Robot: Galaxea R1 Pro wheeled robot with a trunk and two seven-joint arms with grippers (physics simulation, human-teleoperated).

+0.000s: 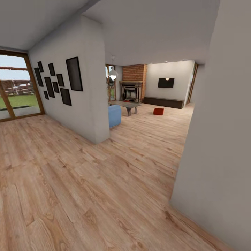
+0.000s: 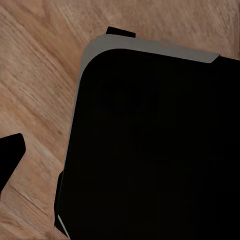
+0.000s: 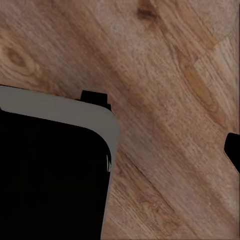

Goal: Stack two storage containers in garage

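One orange-red container [image 1: 158, 111] sits on the light plank floor [image 1: 87, 181] of the living room [image 1: 157, 104], far off through the opening ahead, in front of the long dark low cabinet [image 1: 164, 102] and well apart from the low grey worktop [image 1: 124, 104] to its left; whether a second box lies with it is too small to tell. Above the cabinet hangs a black TV [image 1: 166, 82], and left of that stands the red brick fireplace [image 1: 134, 83]. Nearer, a blue seat [image 1: 114, 115] shows just past the corner of a pale wall [image 1: 76, 97] that carries a cluster of black frames [image 1: 57, 82]. A white lamp [image 1: 112, 73] hangs beyond that corner. At far left a wood-framed window [image 1: 15, 87] looks onto grass. A plain grey wall [image 1: 223, 139] closes the right side of the head view. In the left wrist view a large black body with a grey edge [image 2: 150, 145] hangs over the planks, and a dark tip [image 2: 10, 155] shows at the border; in the right wrist view a like black body [image 3: 50, 175] and a dark tip [image 3: 232, 150] show over the wood. Whether either hand is apart or together cannot be told from these
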